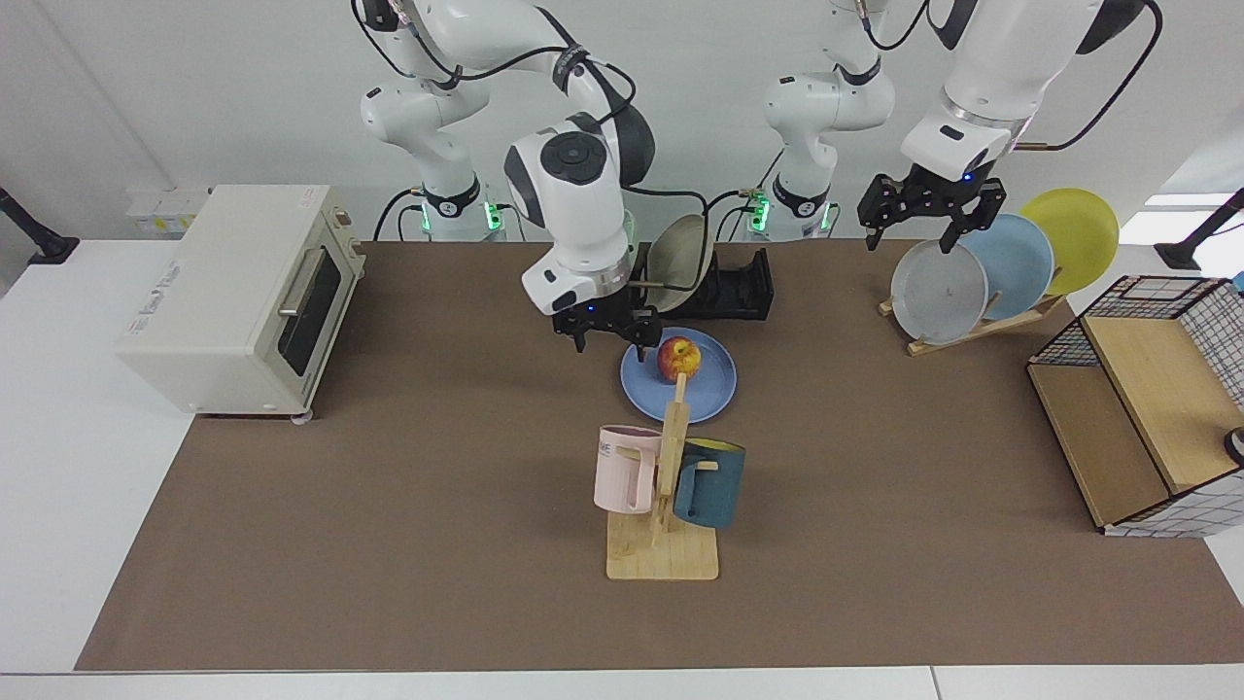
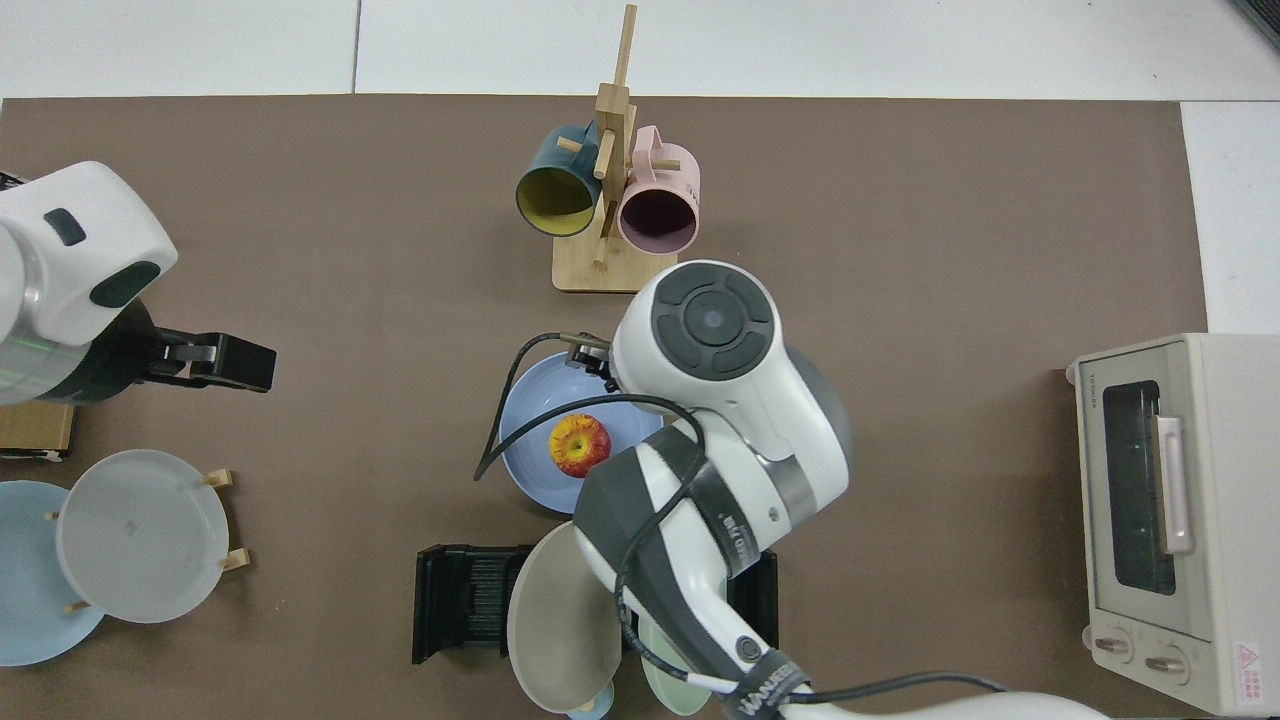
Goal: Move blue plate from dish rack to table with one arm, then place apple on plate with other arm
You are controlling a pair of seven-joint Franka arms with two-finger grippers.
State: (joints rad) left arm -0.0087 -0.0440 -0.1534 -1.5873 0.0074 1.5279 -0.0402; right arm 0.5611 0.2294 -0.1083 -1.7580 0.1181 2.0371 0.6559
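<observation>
Desk (image 1: 389,544), brown mat. Dish rack (image 1: 739,287) at rear. Blue plate (image 1: 705,389) flat on desk, just in front of rack. Apple (image 1: 678,359) resting on plate. Right gripper (image 1: 610,333) beside plate, raised, released, empty. Left gripper (image 1: 928,228) waiting above grey plate (image 1: 938,292), spread.

The toaster oven (image 2: 1165,520) is showing a small brand mark at the top corner of its front in the top view, seeming to read "TOSHIBA". A red warning-triangle sticker is sitting at its lower corner, its print too small to read. The pink mug (image 1: 627,469) is carrying dark letters near its rim, partly hidden. A black strap on the arm (image 2: 730,530) is bearing white lettering, not legible.
</observation>
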